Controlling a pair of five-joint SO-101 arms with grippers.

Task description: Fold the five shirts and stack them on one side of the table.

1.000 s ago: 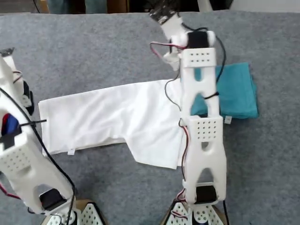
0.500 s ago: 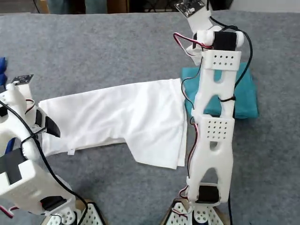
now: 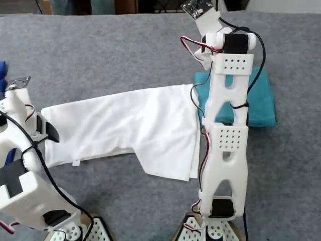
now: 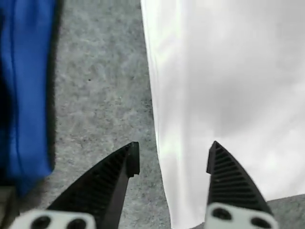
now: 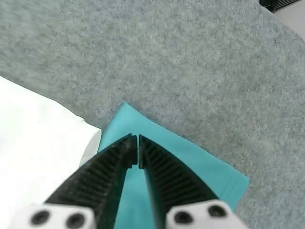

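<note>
The left claw [image 4: 174, 145] is open, its two black fingers spread wide above the outer edge of the white shirt [image 3: 125, 130]. One finger [image 4: 119, 167] hangs over bare grey table [image 3: 100, 50] and the other over white cloth, so the shirt's edge runs between them. Whether either tip touches the fabric cannot be told.

The right claw [image 5: 137, 139] is closed, its ribbed fingers pressed together with nothing between them. It sits above the far corner of the folded teal shirt [image 3: 261, 100], close to where that corner meets the white shirt.

The white shirt lies flat across the middle of the table, stretched from the left arm's side to the right arm's side. A broader flap of it hangs toward the arm bases near the right arm. A small tag [image 3: 75, 162] sticks out from its near edge.

The teal shirt is a neat rectangle on the right arm's side of the table, partly covered in the high view by that arm's white links. Its inner edge lies against the white shirt's end.

A blue garment [image 4: 24, 86] lies just beyond the white shirt's outer edge on the left arm's side, a strip of grey table between the two.
</note>
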